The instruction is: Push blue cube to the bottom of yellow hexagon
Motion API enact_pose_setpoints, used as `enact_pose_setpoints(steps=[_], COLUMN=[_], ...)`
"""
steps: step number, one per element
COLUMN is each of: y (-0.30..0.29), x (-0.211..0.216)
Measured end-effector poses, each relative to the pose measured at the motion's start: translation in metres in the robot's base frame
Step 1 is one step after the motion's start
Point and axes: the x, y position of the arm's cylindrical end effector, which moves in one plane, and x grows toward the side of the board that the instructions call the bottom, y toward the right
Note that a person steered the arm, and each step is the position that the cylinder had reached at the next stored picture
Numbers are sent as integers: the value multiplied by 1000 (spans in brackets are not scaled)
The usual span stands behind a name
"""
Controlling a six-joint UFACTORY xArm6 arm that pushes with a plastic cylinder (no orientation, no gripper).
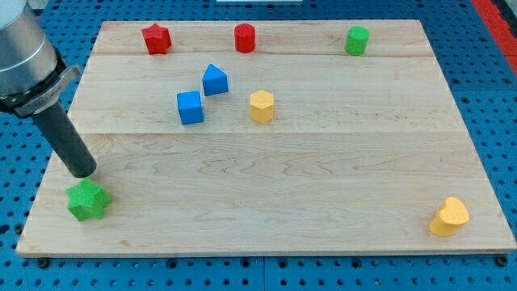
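Blue cube not yet below the yellow hexagon; the push looks unstarted.

Wooden board [323, 202] carries the blue cube [191, 107] just beside the yellow hexagon [261, 106], at its 9 o'clock, where the task wants it at 6 o'clock. My tip [82, 171] sits well apart from both, far toward the cube's 8 o'clock, touching or nearly touching the green star [87, 200]. No claw exists on this rod, so nothing is clasped. A blue triangular block [215, 80] stands near the cube's 1 o'clock and could get nudged. Red star [156, 38], red cylinder [245, 37] and green cylinder [357, 40] line the top edge; a yellow heart-like block [449, 217] lies at bottom right, clear of the path.
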Motion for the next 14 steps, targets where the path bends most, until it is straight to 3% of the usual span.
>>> enact_pose_setpoints(steps=[9,13,14], y=[63,59,120], x=[-1,-1,-14])
